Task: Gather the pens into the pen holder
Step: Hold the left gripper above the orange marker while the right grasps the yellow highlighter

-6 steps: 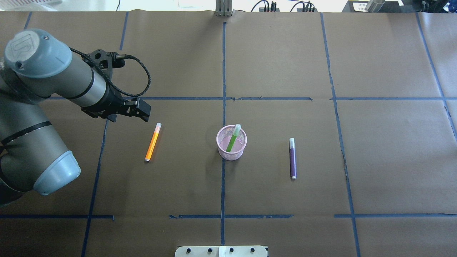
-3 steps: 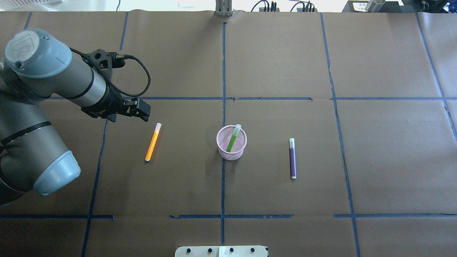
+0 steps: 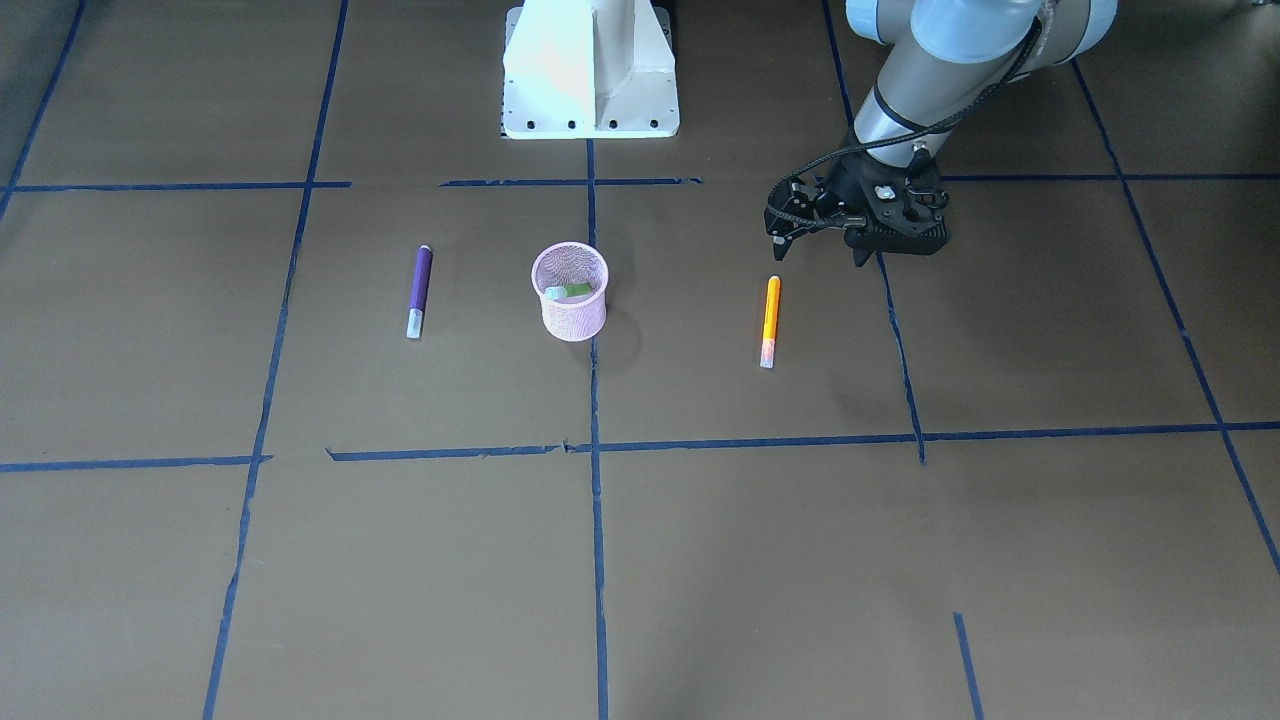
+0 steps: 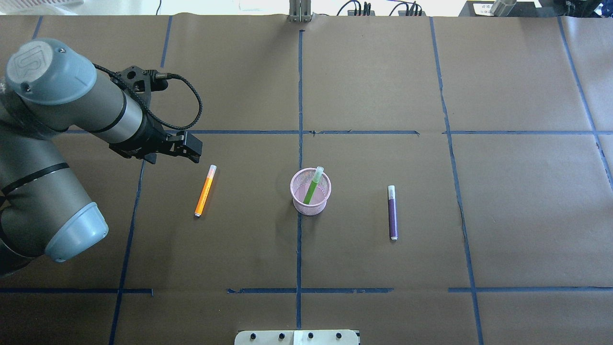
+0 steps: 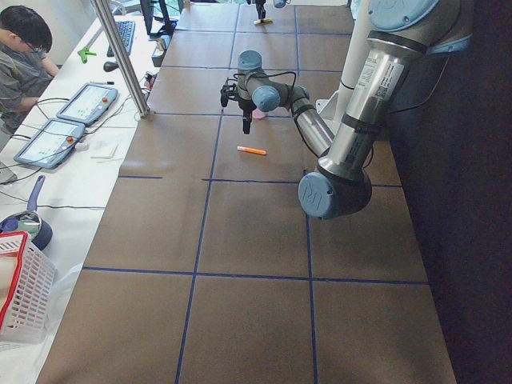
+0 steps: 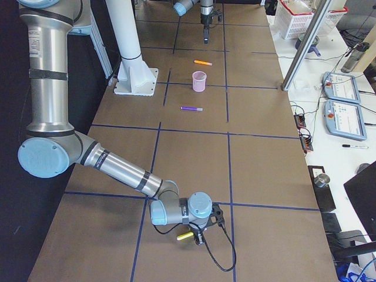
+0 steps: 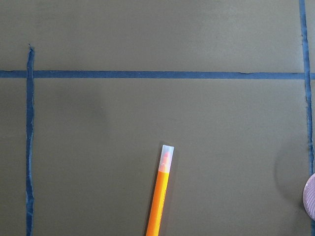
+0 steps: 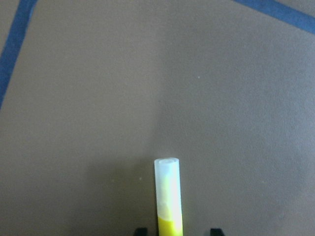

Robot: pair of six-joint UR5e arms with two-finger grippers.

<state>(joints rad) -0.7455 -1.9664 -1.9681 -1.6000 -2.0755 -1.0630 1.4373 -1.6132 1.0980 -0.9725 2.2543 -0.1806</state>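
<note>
The pink mesh pen holder [image 4: 310, 203] stands at the table's middle with a green pen [image 4: 312, 186] leaning in it. An orange pen [image 4: 205, 190] lies to its left and a purple pen [image 4: 392, 213] to its right. My left gripper [image 3: 820, 256] hovers open and empty just behind the orange pen's cap end; the left wrist view shows that pen [image 7: 160, 196] below. A yellow pen [image 8: 168, 194] lies far off at the table's right end. My right gripper [image 8: 177, 231] is low over it, open, with a fingertip on each side.
Brown paper with blue tape lines covers the table [image 4: 373, 96]. The white robot base [image 3: 590, 70] stands in front of the holder. A white basket [image 5: 24, 296] and operator tablets [image 5: 60, 128] sit on a side bench, with a person [image 5: 24, 36] beside them.
</note>
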